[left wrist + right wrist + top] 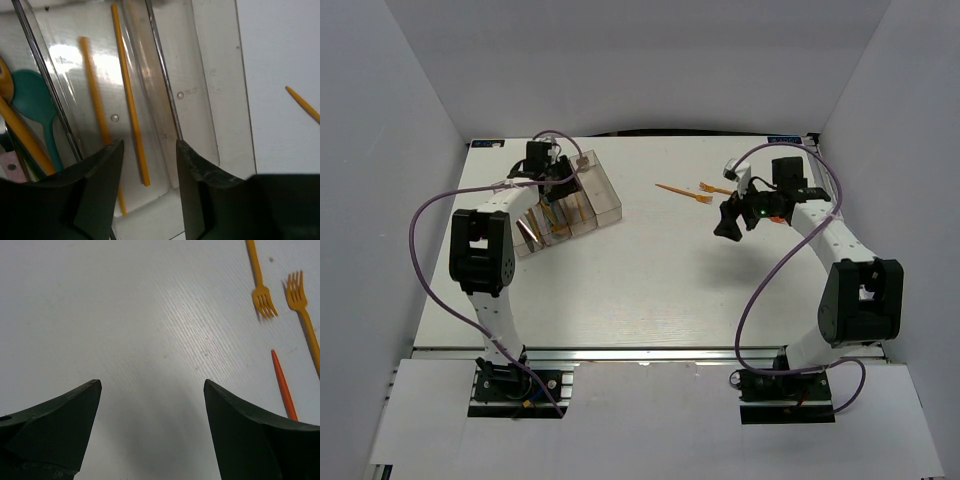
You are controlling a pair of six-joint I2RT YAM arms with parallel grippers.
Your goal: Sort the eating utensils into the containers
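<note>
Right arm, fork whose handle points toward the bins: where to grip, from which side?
Take the fork mid-handle, from straight above, with the open right gripper set so its jaws cross the handle. It lies flat on the table, so only its thin edges offer purchase. Probably avoid the tine end: it sits close to the other fork's tines.

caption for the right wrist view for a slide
Open right gripper above the white table, two yellow forks and an orange pointed stick at upper right.
</note>
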